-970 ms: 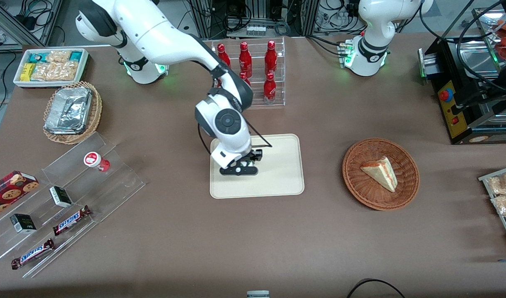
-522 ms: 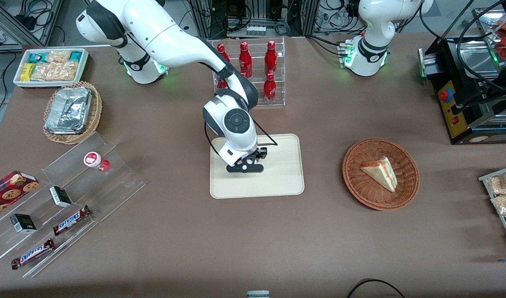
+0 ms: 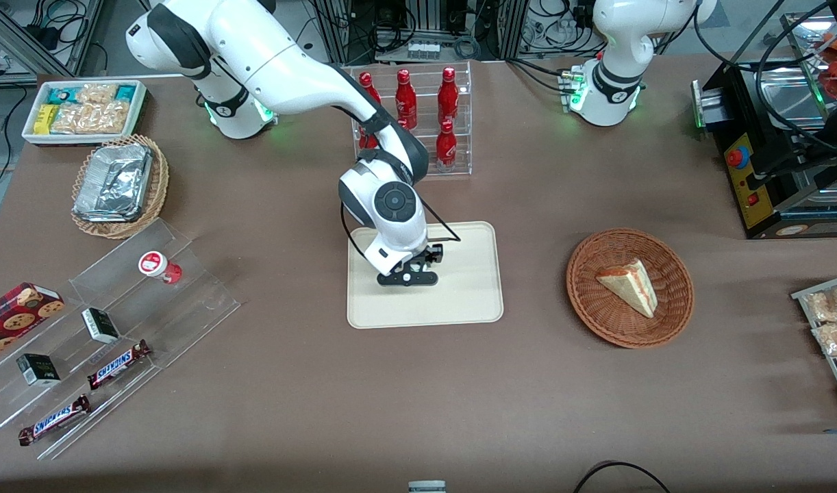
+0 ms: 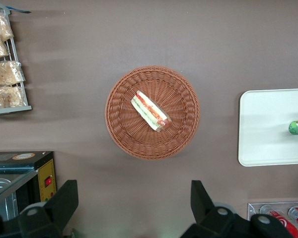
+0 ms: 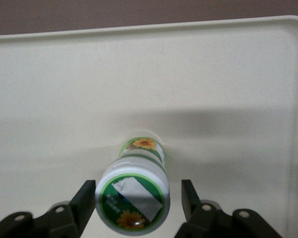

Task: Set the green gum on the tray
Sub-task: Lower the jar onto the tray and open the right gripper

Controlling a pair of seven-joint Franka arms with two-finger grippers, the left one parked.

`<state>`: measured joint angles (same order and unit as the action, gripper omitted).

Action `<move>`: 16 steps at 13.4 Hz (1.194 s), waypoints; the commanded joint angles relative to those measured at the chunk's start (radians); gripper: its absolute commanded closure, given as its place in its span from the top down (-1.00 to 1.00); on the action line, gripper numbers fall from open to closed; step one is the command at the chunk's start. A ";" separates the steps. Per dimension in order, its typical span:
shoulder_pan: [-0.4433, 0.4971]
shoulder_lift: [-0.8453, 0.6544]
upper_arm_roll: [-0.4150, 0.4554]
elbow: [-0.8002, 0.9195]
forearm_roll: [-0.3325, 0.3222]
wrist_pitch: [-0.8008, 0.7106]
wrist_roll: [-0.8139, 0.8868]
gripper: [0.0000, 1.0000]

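My gripper (image 5: 137,198) hangs low over the tray (image 5: 228,74), fingers (image 5: 87,203) spread — one on each side of the green gum (image 5: 134,196), a sliver of gap at both, gripping nothing. The green gum stands on the tray directly between my fingertips, white lid up. In the front view my gripper (image 3: 407,276) sits over the tray (image 3: 466,301) — cola bottles (image 3: 446,145) stand farther from that camera.
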<state>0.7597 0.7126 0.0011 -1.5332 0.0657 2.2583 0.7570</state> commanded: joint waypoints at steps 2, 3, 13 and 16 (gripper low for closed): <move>0.009 0.016 -0.009 0.038 -0.021 0.000 -0.001 1.00; 0.009 0.010 -0.009 0.038 -0.021 -0.003 -0.005 1.00; -0.057 -0.169 -0.009 0.022 -0.043 -0.238 -0.169 1.00; -0.105 -0.228 -0.007 0.013 -0.033 -0.316 -0.261 1.00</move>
<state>0.6875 0.5287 -0.0123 -1.5043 0.0298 1.9934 0.5475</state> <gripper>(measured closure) 0.000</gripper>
